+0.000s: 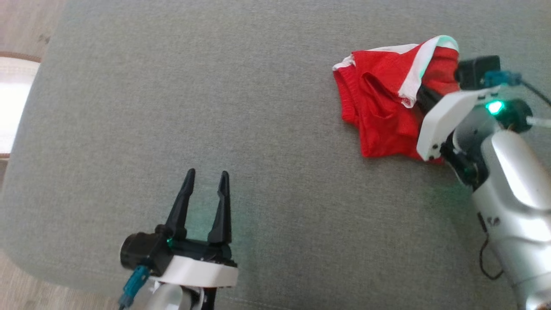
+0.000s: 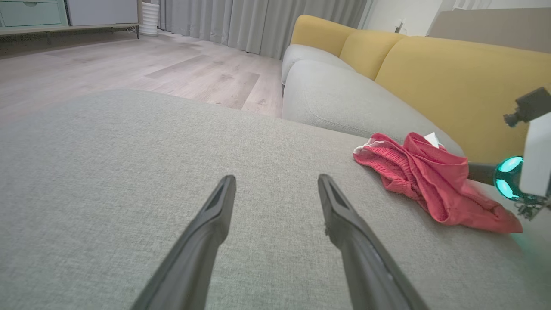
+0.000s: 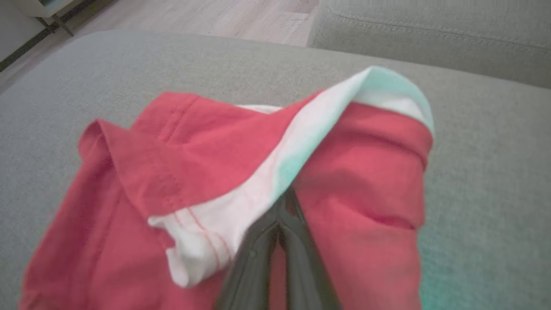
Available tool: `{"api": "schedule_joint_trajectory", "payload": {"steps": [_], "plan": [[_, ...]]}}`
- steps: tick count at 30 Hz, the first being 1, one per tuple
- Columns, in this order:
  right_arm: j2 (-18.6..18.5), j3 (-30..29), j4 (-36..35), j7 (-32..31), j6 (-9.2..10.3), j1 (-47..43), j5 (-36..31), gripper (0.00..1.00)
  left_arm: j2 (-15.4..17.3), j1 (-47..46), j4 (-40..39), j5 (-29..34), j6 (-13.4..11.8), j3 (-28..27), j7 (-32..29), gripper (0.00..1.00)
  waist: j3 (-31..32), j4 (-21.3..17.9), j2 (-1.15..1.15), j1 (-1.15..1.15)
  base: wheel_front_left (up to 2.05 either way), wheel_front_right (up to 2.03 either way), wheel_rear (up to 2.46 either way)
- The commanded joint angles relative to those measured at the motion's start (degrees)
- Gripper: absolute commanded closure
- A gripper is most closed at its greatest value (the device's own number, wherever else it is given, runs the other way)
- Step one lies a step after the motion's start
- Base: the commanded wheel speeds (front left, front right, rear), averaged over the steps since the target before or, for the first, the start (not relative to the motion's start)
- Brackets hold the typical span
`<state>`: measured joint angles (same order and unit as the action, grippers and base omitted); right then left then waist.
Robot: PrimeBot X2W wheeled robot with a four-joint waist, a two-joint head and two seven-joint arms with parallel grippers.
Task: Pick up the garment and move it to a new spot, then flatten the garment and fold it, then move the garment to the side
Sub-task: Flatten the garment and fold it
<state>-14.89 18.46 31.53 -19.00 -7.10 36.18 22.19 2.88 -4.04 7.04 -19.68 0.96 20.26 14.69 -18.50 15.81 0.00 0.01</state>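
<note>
The garment (image 1: 383, 107) is a crumpled red piece with a white band, lying at the right of a grey cushion (image 1: 241, 129). My right gripper (image 1: 424, 97) reaches into its right side, fingertips buried in the cloth. In the right wrist view the two dark fingers (image 3: 258, 258) meet at their tips, pinching a fold of the garment (image 3: 361, 172) where the white band crosses the red. My left gripper (image 1: 205, 176) stands open at the lower left over bare cushion, well apart from the garment (image 2: 430, 181), with nothing between its fingers (image 2: 206, 224).
A yellow-backed sofa (image 2: 452, 82) with grey seats stands beyond the cushion. Wooden floor (image 2: 129, 64) lies past the cushion's far edge, with curtains and a low cabinet (image 2: 34, 15) behind. A pale round object (image 1: 10, 103) sits off the cushion's left edge.
</note>
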Motion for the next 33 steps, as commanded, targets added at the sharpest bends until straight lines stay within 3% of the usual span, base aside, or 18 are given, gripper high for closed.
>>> {"api": "schedule_joint_trajectory", "payload": {"steps": [1,11,21,26,33], "plan": [[0.2,1.0,-1.2,-0.6,-0.39,2.7,-0.4,1.0,0.0,-1.7,-1.6,-0.6,-0.5,-1.0,0.3,0.0,-0.1,0.9,0.0,-0.01,0.0,0.0,0.0],[1.4,1.6,3.7,-1.4,-0.39,8.2,-1.9,1.0,0.0,-2.3,-0.9,-2.9,-1.2,3.0,0.3,0.0,0.5,6.3,0.0,-0.01,0.0,0.0,0.0],[3.5,1.2,10.2,5.1,-0.39,11.9,-4.5,1.0,0.0,-1.2,-0.7,-3.7,-2.0,4.8,0.3,0.0,1.7,10.0,0.0,-0.01,0.0,0.0,0.0],[4.7,4.5,9.7,10.3,-0.39,10.4,-3.9,1.0,0.0,-0.1,-0.7,-3.4,-2.5,2.9,0.3,0.0,3.6,8.2,0.0,-0.01,0.0,0.0,0.0],[3.9,6.8,4.1,18.0,-0.39,4.8,-3.3,1.0,0.0,1.5,-0.5,-0.6,-2.1,-1.9,0.3,0.0,7.6,0.9,0.0,-0.01,0.0,0.0,0.0]]}}
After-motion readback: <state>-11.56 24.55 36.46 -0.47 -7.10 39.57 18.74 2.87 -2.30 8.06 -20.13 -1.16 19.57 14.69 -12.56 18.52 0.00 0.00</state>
